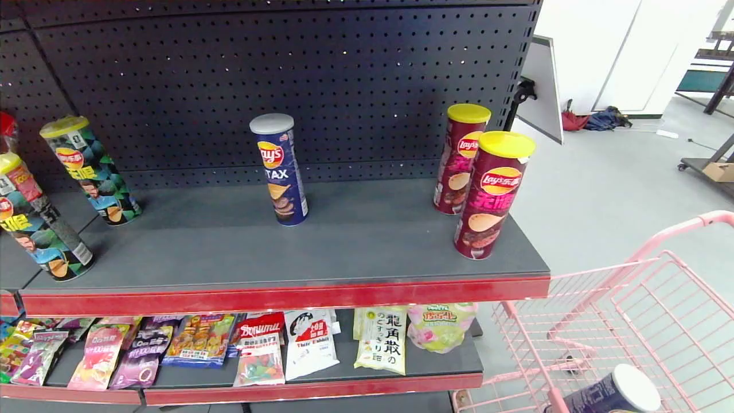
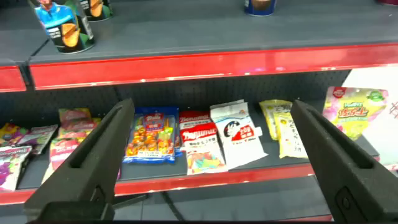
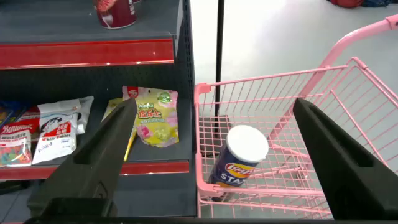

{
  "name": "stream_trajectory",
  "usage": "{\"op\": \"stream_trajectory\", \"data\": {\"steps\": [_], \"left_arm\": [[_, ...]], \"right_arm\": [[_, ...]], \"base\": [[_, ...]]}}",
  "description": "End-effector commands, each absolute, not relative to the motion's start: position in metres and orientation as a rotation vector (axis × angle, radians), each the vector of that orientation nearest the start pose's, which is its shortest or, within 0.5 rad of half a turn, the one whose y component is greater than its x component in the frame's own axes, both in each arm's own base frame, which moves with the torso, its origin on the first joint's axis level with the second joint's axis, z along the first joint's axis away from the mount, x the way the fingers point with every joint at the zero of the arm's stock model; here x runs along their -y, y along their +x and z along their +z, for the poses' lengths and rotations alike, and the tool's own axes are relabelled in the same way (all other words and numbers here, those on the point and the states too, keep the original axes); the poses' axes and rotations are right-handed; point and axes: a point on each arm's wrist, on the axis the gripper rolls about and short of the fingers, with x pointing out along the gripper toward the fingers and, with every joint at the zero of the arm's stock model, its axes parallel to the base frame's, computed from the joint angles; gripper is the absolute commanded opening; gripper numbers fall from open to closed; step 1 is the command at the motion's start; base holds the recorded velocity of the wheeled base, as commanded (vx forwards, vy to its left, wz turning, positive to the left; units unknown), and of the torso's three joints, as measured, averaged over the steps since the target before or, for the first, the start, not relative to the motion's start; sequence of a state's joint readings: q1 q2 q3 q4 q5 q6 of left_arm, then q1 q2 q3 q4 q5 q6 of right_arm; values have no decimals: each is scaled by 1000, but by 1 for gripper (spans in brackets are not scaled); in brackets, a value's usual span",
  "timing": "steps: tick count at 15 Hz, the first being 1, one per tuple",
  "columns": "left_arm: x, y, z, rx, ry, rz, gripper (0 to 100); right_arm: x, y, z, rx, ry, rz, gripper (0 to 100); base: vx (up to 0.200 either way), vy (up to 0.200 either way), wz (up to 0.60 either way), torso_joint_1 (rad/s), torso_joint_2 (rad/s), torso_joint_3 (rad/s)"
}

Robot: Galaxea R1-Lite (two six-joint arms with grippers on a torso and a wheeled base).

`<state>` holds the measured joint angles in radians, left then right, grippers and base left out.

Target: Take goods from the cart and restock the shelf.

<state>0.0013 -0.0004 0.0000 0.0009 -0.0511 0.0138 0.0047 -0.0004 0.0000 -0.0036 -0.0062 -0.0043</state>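
- Blue chip can [image 3: 239, 158], white-lidded, sits tilted in the near corner of the pink wire cart [image 3: 199, 143], which is parked just beside the end of the shelf.
- Right claw [image 3: 214, 106] faces the spot where the shelf end meets the cart, fingers spread wide and nothing between them.
- Left claw [image 2: 211, 109] faces the lower shelf [image 2: 186, 177], also spread wide and empty.
- Upper shelf board [image 1: 344, 241] is dark grey with a red front edge and a dark pegboard [image 1: 287, 69] behind it.
- On that board, a second blue can [image 1: 280, 169] stands upright near the middle.
- Two maroon cans with yellow lids [image 1: 493, 195] stand close together at the right end.
- Two patterned cans [image 1: 89, 169] stand at the left.
- Snack bags [image 2: 230, 134] lie in a row on the lower shelf, some overlapping.
- Pale grey floor [image 1: 602, 189] runs past the shelf end to white walls.
- A white panel [image 1: 545, 86] is held on a black stand beyond the shelf end, and a small heap of red and dark things [image 1: 596, 119] lies by the wall.
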Motion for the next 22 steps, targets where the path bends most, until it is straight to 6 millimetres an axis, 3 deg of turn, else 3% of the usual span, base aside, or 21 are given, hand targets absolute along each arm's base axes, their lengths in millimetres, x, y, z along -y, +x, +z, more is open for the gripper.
{"op": "stream_trajectory", "data": {"steps": [1,11,16,22], "left_arm": [[1,-23,75,-1,14,-49,100],[1,-23,75,-1,14,-49,100],[1,-23,75,-1,14,-49,100],[1,-23,75,-1,14,-49,100]], "right_arm": [[0,-23,76,5,-5,-2,100],[0,-23,76,5,0,-2,100],[0,-23,76,5,-2,-3,100],[0,-23,76,5,-2,-3,100]], "base": [[0,0,-600,2,7,-2],[0,0,-600,6,5,4],[0,0,0,-11,17,13],[0,0,0,-137,342,197]]}}
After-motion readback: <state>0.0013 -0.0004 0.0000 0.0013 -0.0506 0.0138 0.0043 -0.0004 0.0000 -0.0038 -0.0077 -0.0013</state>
